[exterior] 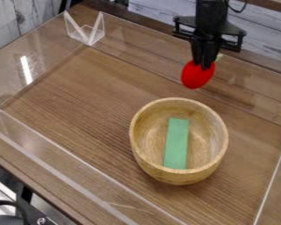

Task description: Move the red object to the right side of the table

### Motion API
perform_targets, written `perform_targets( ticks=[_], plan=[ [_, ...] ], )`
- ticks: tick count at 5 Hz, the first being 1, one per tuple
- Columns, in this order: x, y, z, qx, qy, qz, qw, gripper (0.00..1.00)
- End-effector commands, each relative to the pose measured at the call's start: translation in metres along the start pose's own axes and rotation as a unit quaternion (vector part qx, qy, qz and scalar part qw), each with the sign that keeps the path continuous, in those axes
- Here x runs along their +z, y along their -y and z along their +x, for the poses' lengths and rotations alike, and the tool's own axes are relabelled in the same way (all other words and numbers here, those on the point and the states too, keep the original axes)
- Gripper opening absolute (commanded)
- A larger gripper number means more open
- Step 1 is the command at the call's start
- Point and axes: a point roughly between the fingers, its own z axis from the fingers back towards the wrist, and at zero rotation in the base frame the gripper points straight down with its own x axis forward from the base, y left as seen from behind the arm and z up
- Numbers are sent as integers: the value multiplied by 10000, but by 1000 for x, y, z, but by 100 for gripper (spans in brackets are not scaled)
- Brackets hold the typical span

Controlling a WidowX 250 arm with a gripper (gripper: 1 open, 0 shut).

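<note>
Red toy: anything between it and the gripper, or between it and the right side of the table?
Nothing visible between them: the gripper is right at the top of the red toy. Toward the table's right side, nothing visible either; the wooden bowl sits nearer the camera.

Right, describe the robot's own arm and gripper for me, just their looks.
The gripper is black, with slim dark fingers below a wider, angular black body that has small bits jutting out at its sides. A thin dark cable loops beside the arm at the top edge. No markings can be made out at this size.
</note>
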Motion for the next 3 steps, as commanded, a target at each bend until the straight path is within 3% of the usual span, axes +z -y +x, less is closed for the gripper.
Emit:
perform_targets(
  ticks=[1,3],
  plan=[
    [12,-4,5,240,326,-18,9992,0],
    [2,-20,5,532,305,8,9981,0]
  ],
)
